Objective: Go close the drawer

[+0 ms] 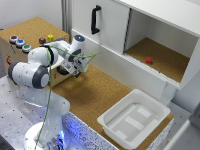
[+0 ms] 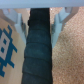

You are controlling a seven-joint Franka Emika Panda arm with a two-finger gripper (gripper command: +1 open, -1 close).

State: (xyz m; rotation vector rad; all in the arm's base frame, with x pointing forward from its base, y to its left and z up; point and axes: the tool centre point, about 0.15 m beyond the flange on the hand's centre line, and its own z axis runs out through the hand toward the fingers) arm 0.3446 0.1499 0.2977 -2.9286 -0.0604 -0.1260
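The drawer [image 1: 61,71] is set in the side of a light-wood box [image 1: 30,30] at the exterior view's left; the arm hides most of it. In the wrist view its pale front panel [image 2: 9,60], which carries a blue pixel figure, fills one side. Its dark handle [image 2: 39,50] runs down the middle. My gripper [image 1: 75,69] [image 2: 40,21] is right at the drawer front. It is open, with one finger [image 2: 20,20] on each side of the handle. I cannot tell whether the fingers touch the handle or how far out the drawer stands.
Coloured buttons [image 1: 20,43] and a yellow block [image 1: 50,37] sit on top of the wood box. A white cabinet door with a long black handle [image 1: 95,19] stands behind. Beside it is an open compartment holding a red block [image 1: 148,60]. A white bin [image 1: 132,117] sits on the cork surface [image 1: 95,95].
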